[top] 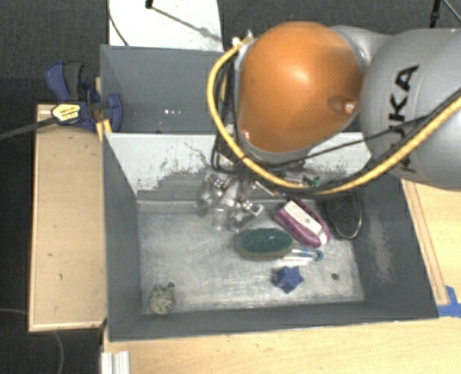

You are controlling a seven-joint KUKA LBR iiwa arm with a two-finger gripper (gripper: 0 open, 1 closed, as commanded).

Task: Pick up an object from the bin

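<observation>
My gripper (pixel 229 202) hangs low in the middle of the bin, below the arm's orange cover, near the back wall. Just to its lower right lies a dark green oval thing (pixel 263 243), close to the gripper but apart from it as far as I can see. A purple and white oblong thing (pixel 302 222) lies tilted to the right of the gripper, partly under the arm. A thin white and blue stick (pixel 304 254) rests beside the green oval.
A small blue block (pixel 287 279) lies near the front, right of centre. A black rounded thing (pixel 344 213) sits at the right, half under the arm. A small grey-green lump (pixel 162 298) lies in the front left corner. The arm covers the bin's back right.
</observation>
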